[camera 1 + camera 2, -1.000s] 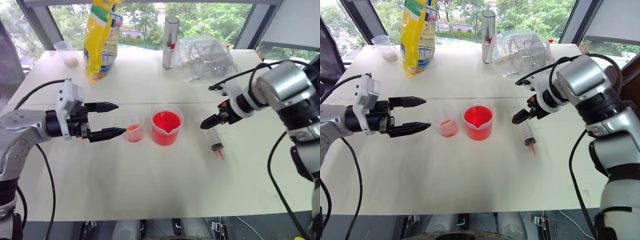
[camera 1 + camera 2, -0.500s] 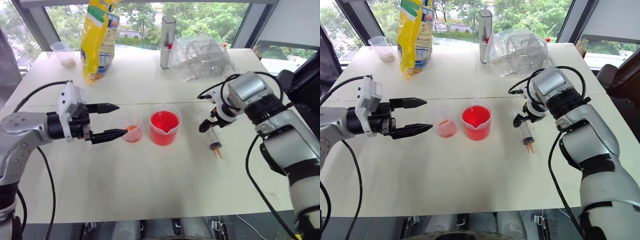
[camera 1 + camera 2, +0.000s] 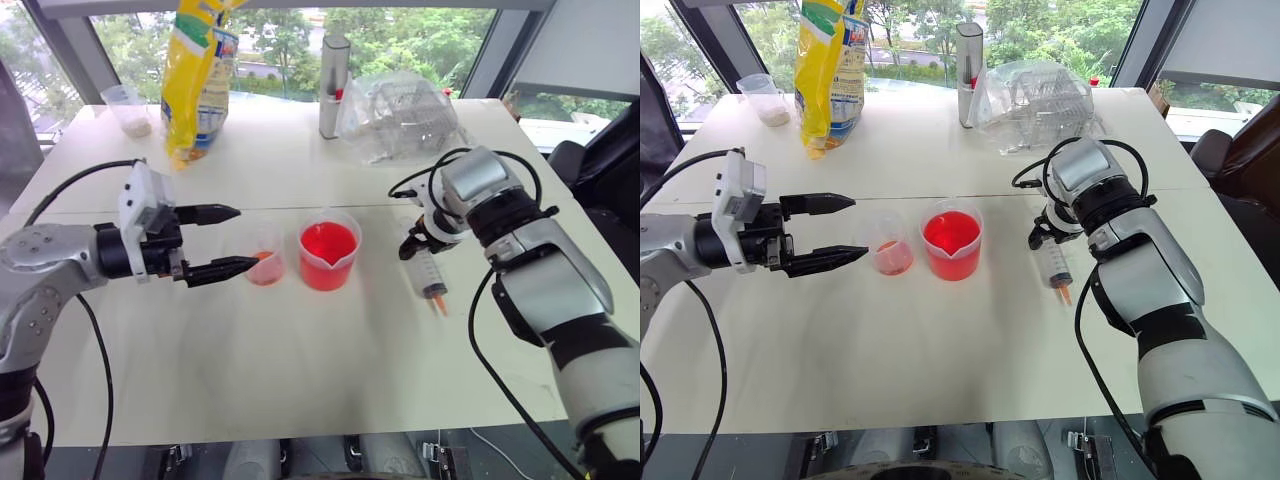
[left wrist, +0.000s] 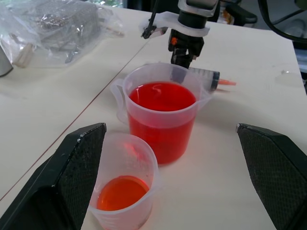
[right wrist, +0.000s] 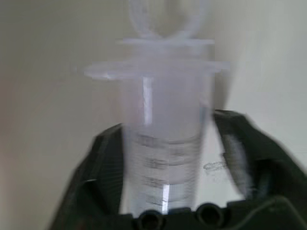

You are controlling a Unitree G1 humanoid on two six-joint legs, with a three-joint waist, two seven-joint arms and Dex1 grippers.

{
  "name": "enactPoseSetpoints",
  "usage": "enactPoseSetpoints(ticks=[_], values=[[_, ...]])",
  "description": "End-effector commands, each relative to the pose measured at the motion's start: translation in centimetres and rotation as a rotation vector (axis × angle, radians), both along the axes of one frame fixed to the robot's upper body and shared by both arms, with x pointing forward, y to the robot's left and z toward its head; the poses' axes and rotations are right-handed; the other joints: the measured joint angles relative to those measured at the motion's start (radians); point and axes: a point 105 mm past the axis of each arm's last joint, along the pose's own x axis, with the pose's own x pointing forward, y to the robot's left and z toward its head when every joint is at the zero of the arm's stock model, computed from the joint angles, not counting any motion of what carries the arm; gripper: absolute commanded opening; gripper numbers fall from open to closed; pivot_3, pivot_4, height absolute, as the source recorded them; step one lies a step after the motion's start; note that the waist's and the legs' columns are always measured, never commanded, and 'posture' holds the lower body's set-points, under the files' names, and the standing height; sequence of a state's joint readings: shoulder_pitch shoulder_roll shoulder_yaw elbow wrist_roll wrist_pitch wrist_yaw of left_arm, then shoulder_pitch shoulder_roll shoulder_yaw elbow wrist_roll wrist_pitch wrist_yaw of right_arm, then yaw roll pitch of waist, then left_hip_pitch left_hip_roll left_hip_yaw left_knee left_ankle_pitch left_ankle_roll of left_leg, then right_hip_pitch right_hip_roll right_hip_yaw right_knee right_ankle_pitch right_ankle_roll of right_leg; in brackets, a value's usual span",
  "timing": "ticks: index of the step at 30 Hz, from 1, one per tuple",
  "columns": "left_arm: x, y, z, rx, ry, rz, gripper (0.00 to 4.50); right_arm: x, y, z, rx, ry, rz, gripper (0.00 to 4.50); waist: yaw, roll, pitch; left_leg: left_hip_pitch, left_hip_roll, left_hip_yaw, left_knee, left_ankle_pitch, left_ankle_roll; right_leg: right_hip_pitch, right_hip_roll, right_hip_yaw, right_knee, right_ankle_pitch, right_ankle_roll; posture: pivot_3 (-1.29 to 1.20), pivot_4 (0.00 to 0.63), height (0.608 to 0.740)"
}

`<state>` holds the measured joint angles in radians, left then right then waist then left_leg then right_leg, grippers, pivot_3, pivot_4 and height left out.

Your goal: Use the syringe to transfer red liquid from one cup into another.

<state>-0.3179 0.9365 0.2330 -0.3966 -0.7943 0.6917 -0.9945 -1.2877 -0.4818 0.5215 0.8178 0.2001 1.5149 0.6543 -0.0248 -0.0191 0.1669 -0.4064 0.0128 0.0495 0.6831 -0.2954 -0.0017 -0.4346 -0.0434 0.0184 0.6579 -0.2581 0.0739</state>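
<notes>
right hand (image 5: pixel 165 158) open around syringe (image 3: pixel 429 270) barrel, lying on surface (image 3: pixel 300 380); left hand (image 3: pixel 215 242) wide open, empty. risk: round barrel rolling out on lift, tip swinging into spouted beaker (image 3: pixel 329 250).

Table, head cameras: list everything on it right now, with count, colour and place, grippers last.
syringe: 1, clear with orange tip, lying right of the beaker
spouted beaker: 1, clear, red liquid inside, table centre
small cup: 1, clear, a little orange at bottom, left of the beaker
powder cup: 1, clear, far left corner
snack bag: 1, yellow, far edge
grey cylinder: 1, far edge
plastic bag: 1, clear, far right
left gripper: open, beside the small cup
right gripper: open around the syringe barrel
</notes>
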Motion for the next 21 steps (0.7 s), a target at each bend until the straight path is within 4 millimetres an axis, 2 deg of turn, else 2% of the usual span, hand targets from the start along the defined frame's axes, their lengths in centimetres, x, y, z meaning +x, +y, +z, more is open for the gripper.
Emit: enactPoseSetpoints(ticks=[1, 5, 9, 13, 16, 18, 21], values=[[-0.2, 0.1, 1.2, -0.001, -0.05, 0.002, 4.5, -0.1, 0.5, 0.5, 0.021, 0.003, -0.004, 1.47, 0.0, 0.0, 0.0, 0.0, 0.0, 0.0, 0.0, 0.0, 0.0, 0.0, 0.0, 0.0, 0.0, 0.0, 0.0, 0.0, 0.15, 0.74], [0.1, 0.2, 1.4, -0.005, -0.052, -0.001, 4.5, -0.4, 0.1, 1.7, 0.043, -0.028, -0.011, 1.46, 0.002, 0.0, 0.0, -0.001, 0.0, 0.0, 0.0, 0.0, 0.0, -0.001, 0.0, 0.0, 0.0, 0.0, 0.0, 0.0, 0.15, 0.74], [0.6, 0.3, 2.1, -0.018, -0.065, 0.0, 4.5, -0.6, -0.2, 4.9, 0.11, -0.154, 0.074, 1.46, 0.01, 0.001, 0.001, -0.003, -0.001, 0.0, 0.0, 0.0, 0.0, -0.003, -0.001, -0.001, 0.0, 0.0, 0.0, 0.0, 0.15, 0.74], [1.0, 0.3, 2.4, -0.016, -0.068, -0.012, 4.5, -1.0, -0.9, 9.1, 0.165, -0.346, 0.12, 1.46, 0.008, 0.001, 0.001, -0.003, -0.001, 0.0, 0.0, 0.0, 0.0, -0.003, 0.0, -0.001, -0.001, 0.0, 0.0, 0.0, 0.15, 0.74], [1.4, 0.1, 2.5, -0.01, -0.071, -0.031, 4.5, -1.2, -0.7, 13.5, 0.21, -0.589, 0.161, 1.46, 0.005, 0.001, 0.001, -0.003, 0.0, 0.0, -0.001, 0.0, 0.0, -0.003, 0.001, -0.001, -0.001, 0.0, 0.0, 0.0, 0.15, 0.74], [1.7, 0.0, 2.7, -0.008, -0.075, -0.043, 4.5, -1.3, 0.2, 16.7, 0.228, -0.808, 0.256, 1.46, 0.006, 0.001, 0.001, -0.003, 0.0, 0.0, -0.001, 0.0, 0.0, -0.003, 0.001, 0.0, -0.001, 0.0, 0.0, 0.0, 0.15, 0.74], [2.1, 0.0, 3.0, -0.008, -0.082, -0.054, 4.5, -2.4, 1.8, 19.2, 0.31, -0.959, 0.356, 1.46, 0.004, 0.001, 0.001, -0.003, 0.001, 0.0, -0.001, 0.0, 0.0, -0.003, 0.002, -0.001, -0.001, 0.0, 0.001, 0.0, 0.15, 0.74]])
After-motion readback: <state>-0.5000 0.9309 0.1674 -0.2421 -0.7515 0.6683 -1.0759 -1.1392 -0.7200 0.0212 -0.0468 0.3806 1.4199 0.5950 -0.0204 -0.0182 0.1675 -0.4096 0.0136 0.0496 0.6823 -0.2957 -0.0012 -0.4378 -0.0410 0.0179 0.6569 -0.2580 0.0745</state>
